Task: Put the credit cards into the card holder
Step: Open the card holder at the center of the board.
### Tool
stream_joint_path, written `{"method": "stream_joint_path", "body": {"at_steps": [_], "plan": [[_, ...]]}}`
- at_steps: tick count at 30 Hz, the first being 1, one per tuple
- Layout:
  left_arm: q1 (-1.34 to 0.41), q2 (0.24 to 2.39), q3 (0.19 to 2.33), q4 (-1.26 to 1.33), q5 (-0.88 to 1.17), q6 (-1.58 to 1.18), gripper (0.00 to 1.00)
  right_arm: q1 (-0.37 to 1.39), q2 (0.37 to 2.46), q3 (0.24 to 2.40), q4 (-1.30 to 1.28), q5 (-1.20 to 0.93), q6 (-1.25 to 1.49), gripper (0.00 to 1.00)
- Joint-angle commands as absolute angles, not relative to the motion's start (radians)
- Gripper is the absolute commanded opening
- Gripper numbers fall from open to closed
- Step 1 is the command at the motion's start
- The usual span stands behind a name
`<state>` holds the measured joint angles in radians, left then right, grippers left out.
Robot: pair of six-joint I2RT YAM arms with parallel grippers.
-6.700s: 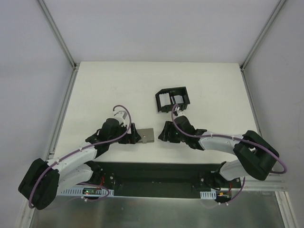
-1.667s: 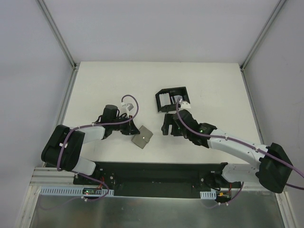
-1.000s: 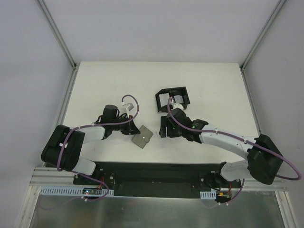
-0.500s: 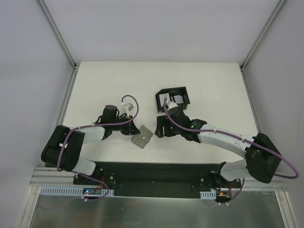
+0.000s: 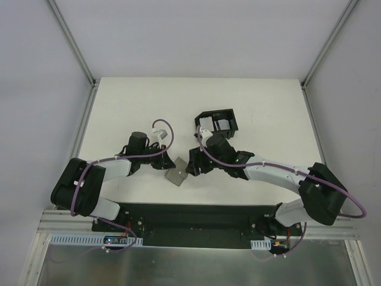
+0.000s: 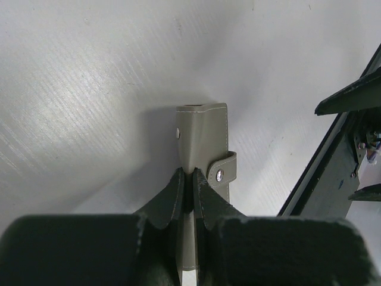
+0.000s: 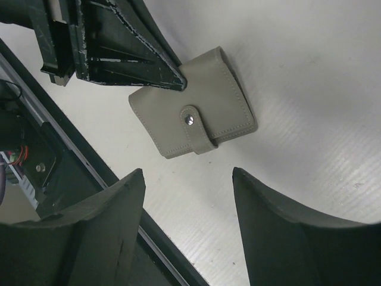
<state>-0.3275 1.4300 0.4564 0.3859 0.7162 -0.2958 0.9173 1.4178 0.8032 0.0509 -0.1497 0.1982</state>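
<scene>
Card holder (image 5: 178, 171) gripped by the left fingers (image 6: 186, 179), table's (image 5: 149, 107) 6 o'clock side.
It is a flat grey folded wallet, snap tab fastened; the left fingers are closed tight on one edge. The right fingers (image 7: 187, 174) stand wide apart at its 3 o'clock, holding nothing. Farther, at 1 o'clock, a black tray (image 5: 228, 113) holds pale credit cards (image 5: 205, 123).
</scene>
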Motion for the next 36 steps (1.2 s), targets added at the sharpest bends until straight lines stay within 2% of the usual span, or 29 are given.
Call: {"method": "stream_joint_path", "body": {"at_steps": [1,36], "plan": [[-0.333,1.416,0.451,0.411,0.727,-0.261,0.00,0.926,1.443,0.808,0.152,-0.232,0.152,0.63],[-0.337,1.450,0.469,0.411,0.776,-0.258,0.00,0.902,1.724,0.936,0.307,-0.411,0.063,0.60]]}}
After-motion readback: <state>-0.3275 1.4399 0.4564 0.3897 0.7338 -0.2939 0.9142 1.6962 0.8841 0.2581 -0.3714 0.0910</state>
